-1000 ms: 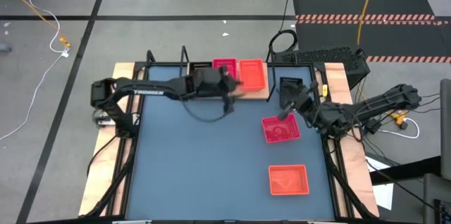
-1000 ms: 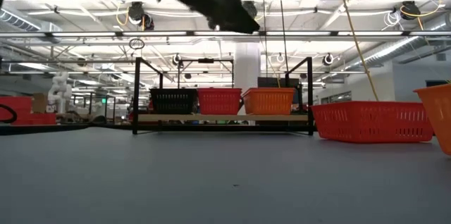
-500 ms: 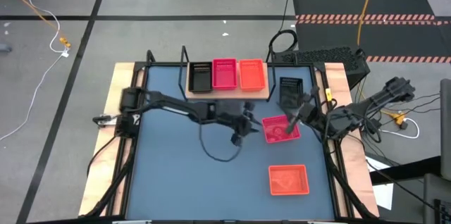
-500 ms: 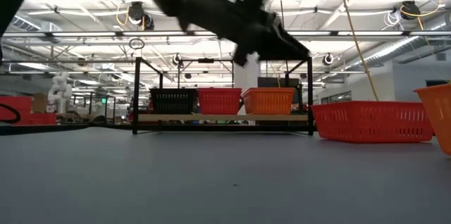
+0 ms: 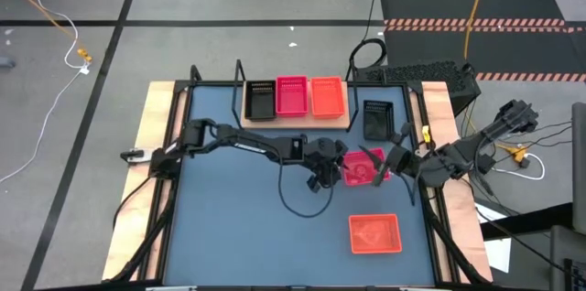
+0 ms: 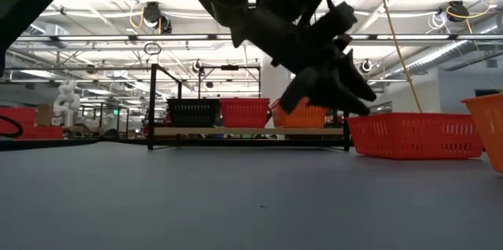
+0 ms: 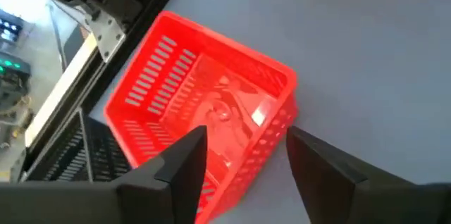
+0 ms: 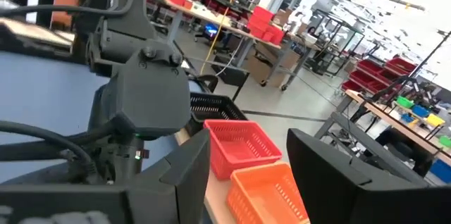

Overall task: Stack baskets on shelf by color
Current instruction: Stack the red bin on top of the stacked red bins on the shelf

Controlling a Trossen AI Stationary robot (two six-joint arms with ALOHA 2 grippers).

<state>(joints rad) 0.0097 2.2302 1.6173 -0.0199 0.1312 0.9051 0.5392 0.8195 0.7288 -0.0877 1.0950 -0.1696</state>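
L gripper [image 5: 337, 170] moved over pink basket [image 5: 366, 168] edge, fingers apart

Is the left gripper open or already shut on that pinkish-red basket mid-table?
Open. In the left wrist view the left gripper has its fingers spread apart over the pinkish-red basket's near wall, not pinching it.

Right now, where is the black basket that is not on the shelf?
In the high view the loose black basket lies at the table's far right, just right of the shelf and beyond the pinkish-red basket.
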